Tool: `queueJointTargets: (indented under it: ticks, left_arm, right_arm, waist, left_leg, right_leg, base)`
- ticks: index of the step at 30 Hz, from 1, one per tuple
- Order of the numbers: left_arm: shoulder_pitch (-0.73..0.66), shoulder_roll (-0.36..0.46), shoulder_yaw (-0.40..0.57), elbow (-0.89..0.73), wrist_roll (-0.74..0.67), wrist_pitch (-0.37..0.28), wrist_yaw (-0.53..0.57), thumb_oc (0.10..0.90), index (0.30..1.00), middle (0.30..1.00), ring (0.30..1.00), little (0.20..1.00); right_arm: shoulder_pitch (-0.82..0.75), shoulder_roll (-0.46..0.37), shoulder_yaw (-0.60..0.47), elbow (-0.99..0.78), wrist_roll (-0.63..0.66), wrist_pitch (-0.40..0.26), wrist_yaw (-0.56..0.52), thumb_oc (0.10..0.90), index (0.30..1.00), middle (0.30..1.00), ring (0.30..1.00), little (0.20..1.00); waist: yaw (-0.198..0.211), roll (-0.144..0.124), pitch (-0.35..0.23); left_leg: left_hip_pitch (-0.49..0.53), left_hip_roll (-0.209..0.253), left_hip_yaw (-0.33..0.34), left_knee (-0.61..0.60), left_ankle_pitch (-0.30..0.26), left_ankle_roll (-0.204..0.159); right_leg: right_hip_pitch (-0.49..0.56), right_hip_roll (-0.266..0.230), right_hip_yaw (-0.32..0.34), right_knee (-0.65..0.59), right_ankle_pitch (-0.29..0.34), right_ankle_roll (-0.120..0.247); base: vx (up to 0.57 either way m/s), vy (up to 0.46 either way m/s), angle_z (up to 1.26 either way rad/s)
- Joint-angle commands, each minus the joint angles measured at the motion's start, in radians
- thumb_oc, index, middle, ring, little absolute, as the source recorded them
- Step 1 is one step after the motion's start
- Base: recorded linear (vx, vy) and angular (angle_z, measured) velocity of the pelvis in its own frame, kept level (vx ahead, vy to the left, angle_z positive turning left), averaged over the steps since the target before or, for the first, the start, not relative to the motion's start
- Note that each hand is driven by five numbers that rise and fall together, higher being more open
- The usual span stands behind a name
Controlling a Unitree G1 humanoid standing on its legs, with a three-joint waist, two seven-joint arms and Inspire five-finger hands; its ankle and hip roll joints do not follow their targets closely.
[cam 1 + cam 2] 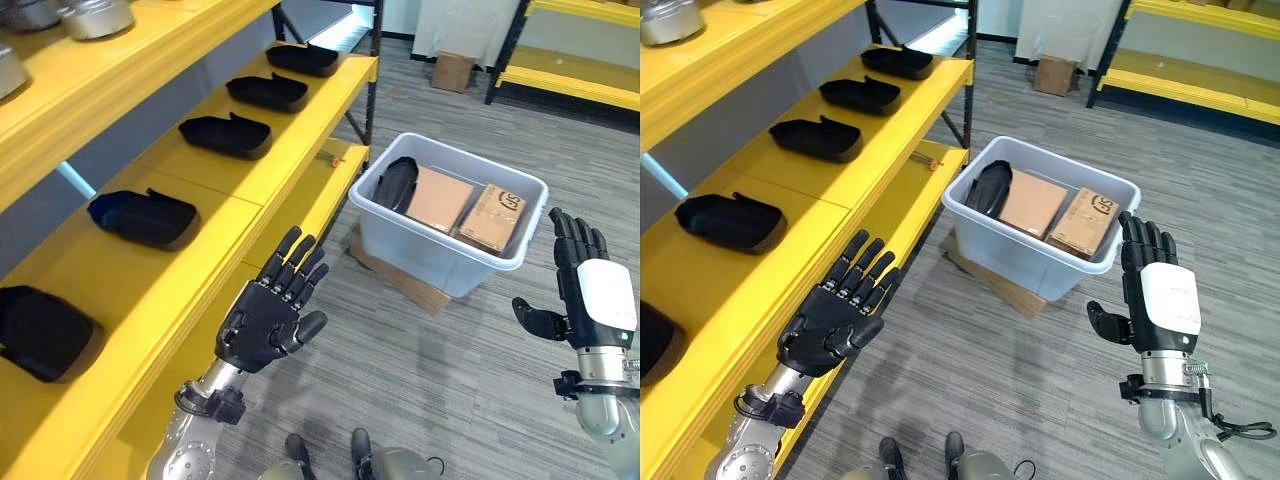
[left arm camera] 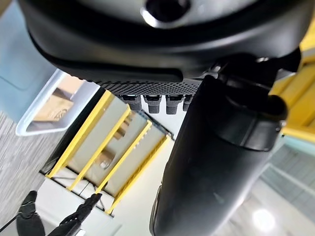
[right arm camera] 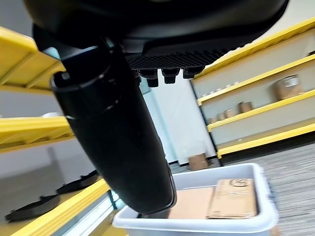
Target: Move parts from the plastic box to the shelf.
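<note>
Parts (image 1: 142, 217) sit in a row along the yellow shelf (image 1: 205, 205), while one dark part (image 1: 396, 183) lies in the plastic box (image 1: 440, 245) on the floor at about one o'clock, beside what seem to be two cardboard boxes (image 1: 492, 217). Left hand (image 1: 268, 317) hovers by the shelf edge and right hand (image 1: 588, 290) just beside the box, both with fingers released and holding nothing.

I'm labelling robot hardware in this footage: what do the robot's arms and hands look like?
Both arms are silver-grey metal with dark collars at the wrists. The left hand is all dark, with segmented fingers and a glossy rounded thumb. The right hand is dark too, but carries a smooth white plate across its back. In the wrist views each palm edge shows a fine dotted texture above the fingers.
</note>
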Motion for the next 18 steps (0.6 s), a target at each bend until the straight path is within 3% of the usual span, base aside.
queueJointTargets:
  ticks: [1,4,6,11,15,18]
  left_arm:
    - [0.027,0.017,0.11,-0.115,-0.018,-0.053,-0.081,0.9,1.0,1.0,1.0,1.0]
    - [0.035,0.021,0.128,-0.119,0.007,-0.049,-0.091,0.9,1.0,1.0,1.0,1.0]
    - [0.027,0.043,0.122,-0.111,0.089,-0.085,-0.082,0.9,1.0,1.0,1.0,1.0]
    - [-0.009,0.071,0.081,-0.098,0.064,-0.094,-0.064,0.9,1.0,1.0,1.0,1.0]
    - [-0.034,0.073,0.049,-0.075,0.113,-0.075,-0.094,0.9,1.0,1.0,1.0,1.0]
    - [-0.044,0.071,0.028,-0.071,0.138,-0.06,-0.111,0.9,1.0,1.0,1.0,1.0]
  right_arm:
    - [-0.058,-0.051,-0.097,-0.14,0.03,-0.078,-0.026,0.9,1.0,1.0,1.0,1.0]
    - [-0.035,-0.038,-0.093,-0.172,0.012,-0.107,-0.029,0.9,1.0,1.0,1.0,1.0]
    - [-0.029,-0.035,-0.088,-0.182,0.006,-0.122,-0.038,0.9,1.0,1.0,1.0,1.0]
    - [-0.091,-0.048,-0.048,-0.172,0.011,-0.114,-0.061,0.9,1.0,1.0,1.0,1.0]
    - [-0.149,-0.024,-0.026,-0.143,0.05,-0.031,-0.081,0.9,1.0,1.0,1.0,1.0]
    - [-0.168,0.013,-0.015,-0.127,0.066,0.031,-0.091,0.9,1.0,1.0,1.0,1.0]
  waist:
    - [0.037,0.009,-0.015]
    - [0.034,0.007,-0.014]
    - [0.029,0.001,-0.017]
    - [0.027,-0.004,-0.028]
    - [0.031,-0.019,-0.047]
    - [0.025,-0.037,-0.059]
  left_leg:
    - [-0.047,0.047,0.019,-0.108,0.136,0.003]
    - [-0.032,0.053,0.052,-0.089,0.109,0.019]
    - [-0.011,0.036,0.07,-0.062,0.058,0.041]
    - [0.031,-0.007,0.087,-0.044,-0.011,0.077]
    - [0.054,-0.045,0.102,-0.042,-0.057,0.114]
    - [0.083,-0.087,0.113,-0.071,-0.087,0.15]
  right_leg:
    - [0.129,-0.05,-0.204,0.037,-0.127,0.139]
    - [0.134,-0.058,-0.222,0.068,-0.151,0.136]
    - [0.137,-0.068,-0.227,0.082,-0.164,0.137]
    - [0.142,-0.071,-0.231,0.103,-0.189,0.14]
    - [0.128,-0.043,-0.238,0.179,-0.224,0.145]
    - [0.082,-0.011,-0.24,0.293,-0.164,0.194]
  base:
    - [0.26,0.208,-0.12]
    - [0.19,0.17,-0.49]
    - [0.2,0.203,-0.44]
    - [0.12,0.214,-0.57]
    - [0.08,0.16,-0.18]
    - [0.08,0.173,0.14]
